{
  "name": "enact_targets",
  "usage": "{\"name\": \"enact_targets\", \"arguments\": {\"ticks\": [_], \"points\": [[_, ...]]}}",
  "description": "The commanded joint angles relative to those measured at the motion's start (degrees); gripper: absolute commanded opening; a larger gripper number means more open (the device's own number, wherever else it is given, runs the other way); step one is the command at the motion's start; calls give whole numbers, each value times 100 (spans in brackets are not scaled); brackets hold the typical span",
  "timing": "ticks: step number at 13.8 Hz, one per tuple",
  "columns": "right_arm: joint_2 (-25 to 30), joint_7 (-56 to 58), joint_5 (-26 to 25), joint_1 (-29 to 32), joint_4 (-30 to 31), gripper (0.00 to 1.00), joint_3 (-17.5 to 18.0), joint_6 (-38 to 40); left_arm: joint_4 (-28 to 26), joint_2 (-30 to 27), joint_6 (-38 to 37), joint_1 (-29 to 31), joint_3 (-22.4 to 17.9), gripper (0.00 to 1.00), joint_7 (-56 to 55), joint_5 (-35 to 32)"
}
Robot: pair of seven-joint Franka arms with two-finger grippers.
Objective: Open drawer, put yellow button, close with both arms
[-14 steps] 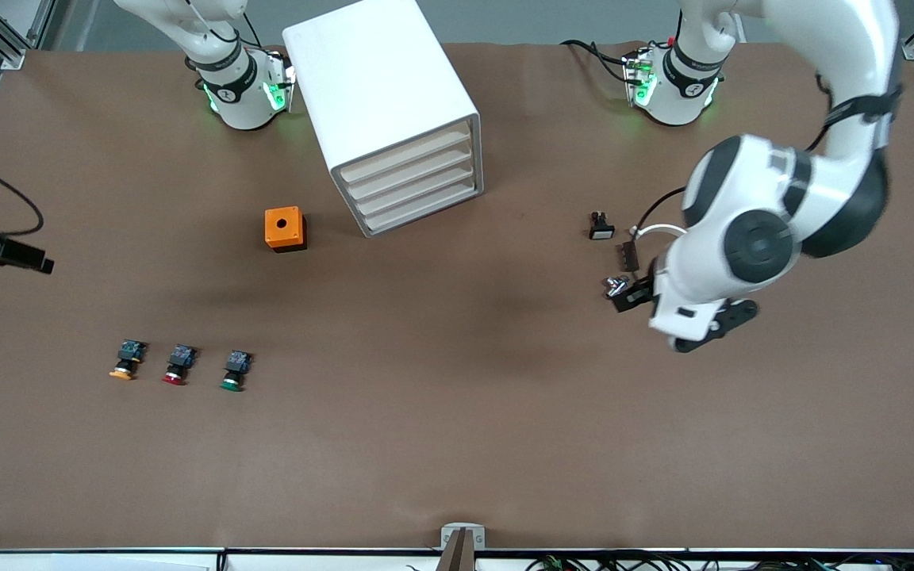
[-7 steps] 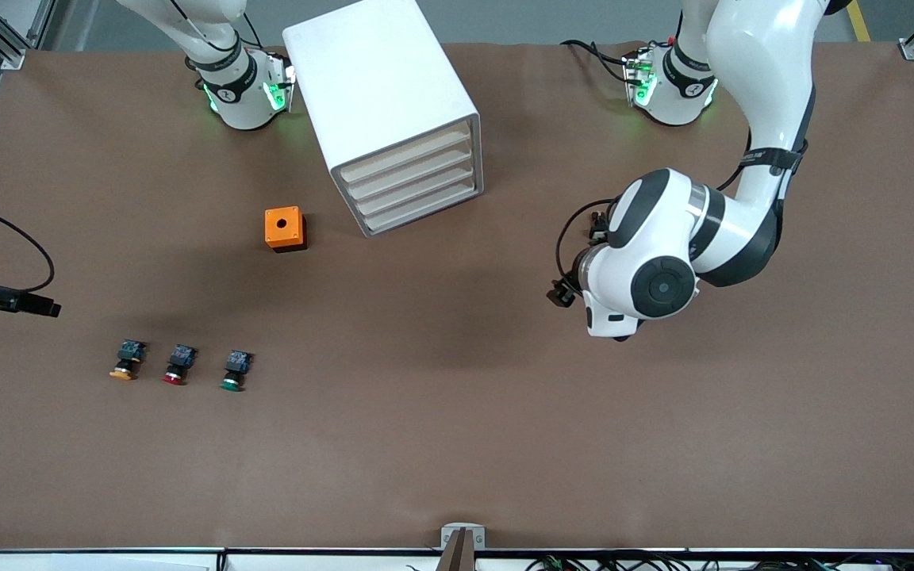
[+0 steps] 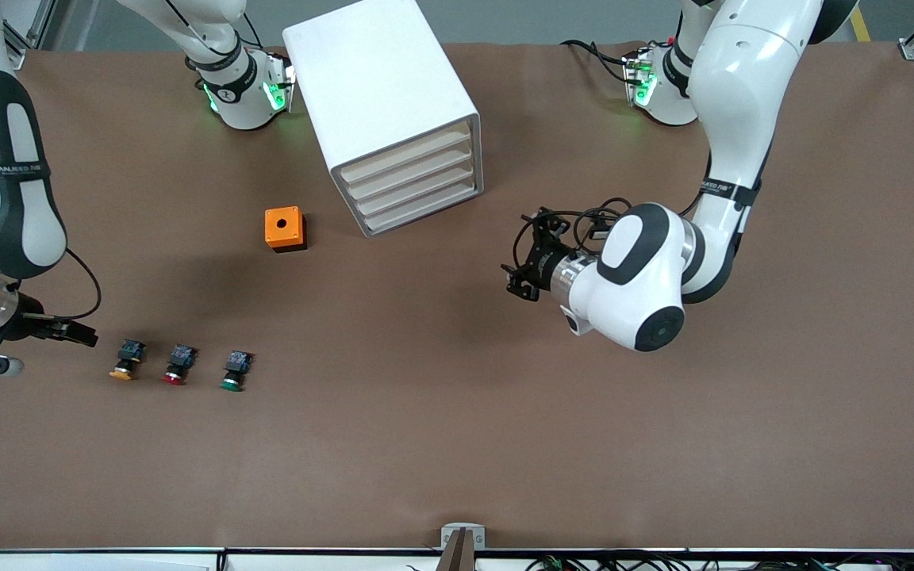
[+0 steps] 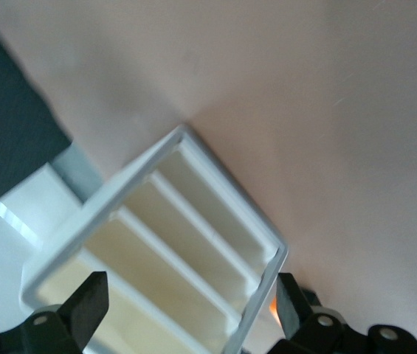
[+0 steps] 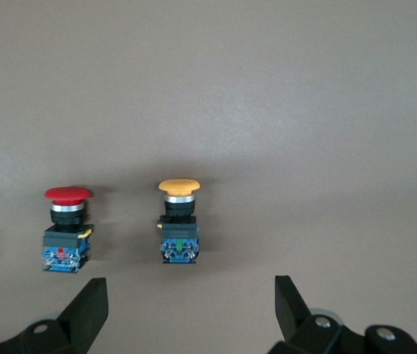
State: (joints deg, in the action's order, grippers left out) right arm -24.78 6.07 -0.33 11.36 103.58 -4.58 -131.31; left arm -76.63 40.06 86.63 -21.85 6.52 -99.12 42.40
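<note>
Two claws stood spread and empty. The left claw (image 3: pixel 522 266) hung over bare bench (image 3: pixel 457 444) in front of the white cabinet (image 3: pixel 382 111), facing its stacked fronts; the drawer (image 3: pixel 405 152), topmost of four, was shut. The right claw (image 3: pixel 68 331) hung well above the right arm's end of the bench, near the yellow button (image 3: pixel 124 362), its fingers (image 5: pixel 90 306) wide apart with the button's blue rear toward them. That button lay in a row with a red button (image 3: pixel 178 365) and a green button (image 3: pixel 234 370), nearer the front camera than the orange box (image 3: pixel 284 228)
</note>
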Motion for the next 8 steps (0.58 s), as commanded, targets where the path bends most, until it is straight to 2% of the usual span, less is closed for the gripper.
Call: {"name": "enact_targets", "arguments": {"ticks": [1, 4, 8], "points": [[-184, 69, -73, 85, 92, 100, 71, -411, 183, 299, -137, -293, -19, 100, -1140, 531], [-335, 113, -55, 86, 425, 100, 89, -1139, 131, 502, -146, -460, -2, 100, -2214, 1058], [-721, 113, 7, 86, 523, 100, 115, -1668, 78, 713, -514, -812, 7, 99, -2981, 1139]]}}
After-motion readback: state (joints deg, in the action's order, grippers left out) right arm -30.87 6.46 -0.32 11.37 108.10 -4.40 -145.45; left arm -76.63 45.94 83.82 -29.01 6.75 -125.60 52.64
